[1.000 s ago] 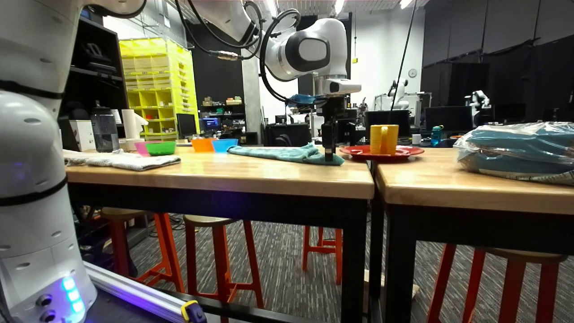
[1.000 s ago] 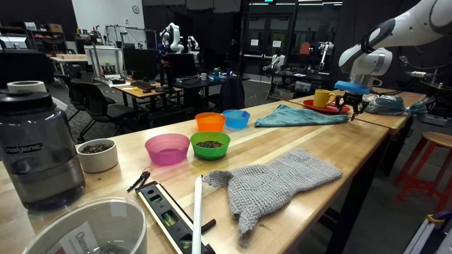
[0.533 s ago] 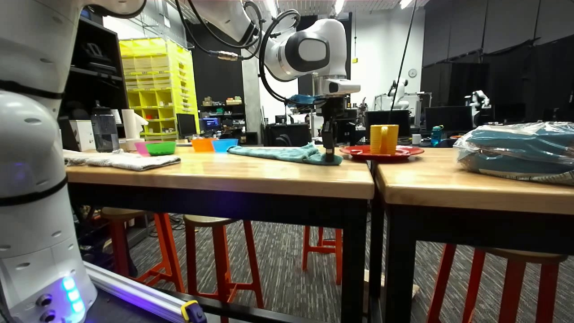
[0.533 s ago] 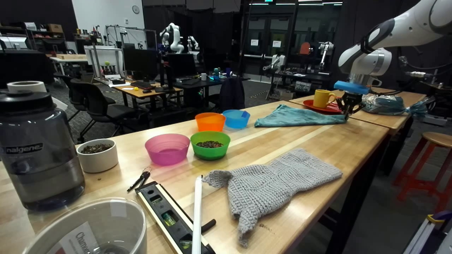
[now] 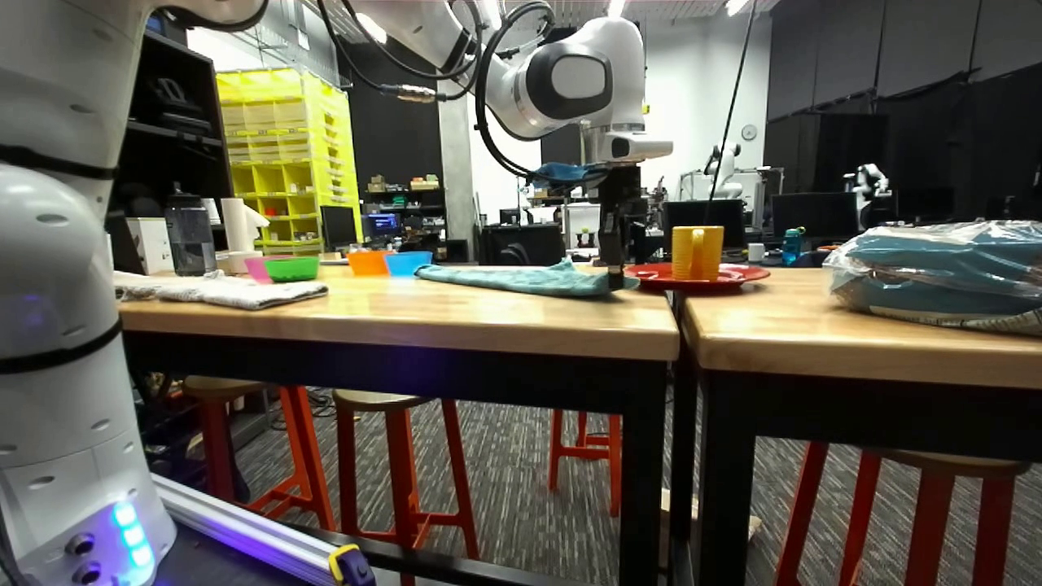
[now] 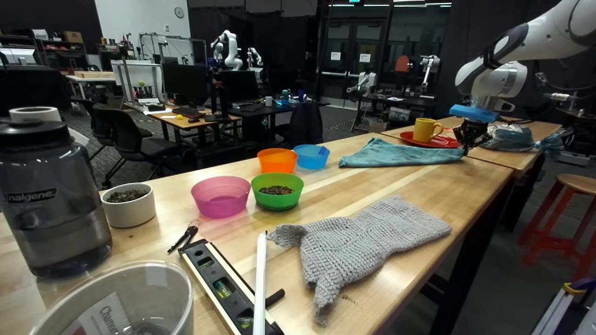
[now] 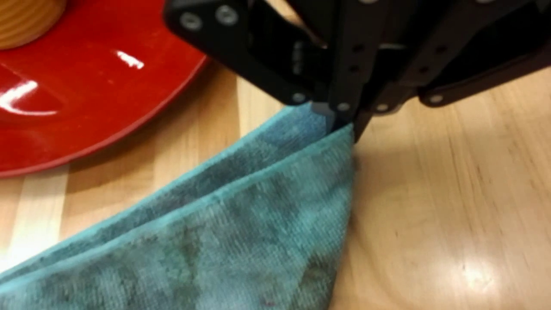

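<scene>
A folded teal cloth (image 7: 241,224) with dark blotches lies on the wooden table, seen in both exterior views as well. Its pointed corner is pinched in my gripper (image 7: 351,125), whose fingers have come together on the fabric. The fingertips themselves are partly hidden behind the cloth's edge. In an exterior view the gripper (image 5: 616,281) points straight down, its tips just above the tabletop at the cloth's end. Close beside the held corner is a red plate (image 7: 129,107), and a yellow mug (image 6: 424,130) stands upright on it.
Orange (image 6: 277,161), blue (image 6: 311,157), pink (image 6: 221,197) and green (image 6: 277,191) bowls stand along the table. A grey knitted cloth (image 6: 368,232) lies nearer the front edge. A plastic-wrapped teal bundle (image 5: 936,268) rests on the adjoining table, across a narrow gap.
The jaws closed on the cloth's corner. The gripper then moved away from the bowls, toward the adjoining table, and the cloth slid a little with it.
</scene>
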Robot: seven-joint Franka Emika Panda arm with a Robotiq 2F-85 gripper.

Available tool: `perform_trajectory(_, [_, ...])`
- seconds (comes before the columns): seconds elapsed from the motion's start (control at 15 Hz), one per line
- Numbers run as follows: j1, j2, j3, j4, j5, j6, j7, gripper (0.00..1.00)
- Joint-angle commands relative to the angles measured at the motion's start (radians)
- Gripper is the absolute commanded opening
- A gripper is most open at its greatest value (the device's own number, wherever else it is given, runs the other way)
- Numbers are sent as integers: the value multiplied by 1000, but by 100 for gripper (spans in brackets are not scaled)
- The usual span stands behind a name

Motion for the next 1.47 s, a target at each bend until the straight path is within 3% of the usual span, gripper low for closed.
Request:
perform_trajectory(0.0, [-29,1,-15,53,-18,-45,-11,0])
perform_trajectory(0.53, [-80,-10,-14,129,-1,-133,-115,0])
perform_trajectory(1.4, [19,-210,58,-17,-48,-239,-352,0])
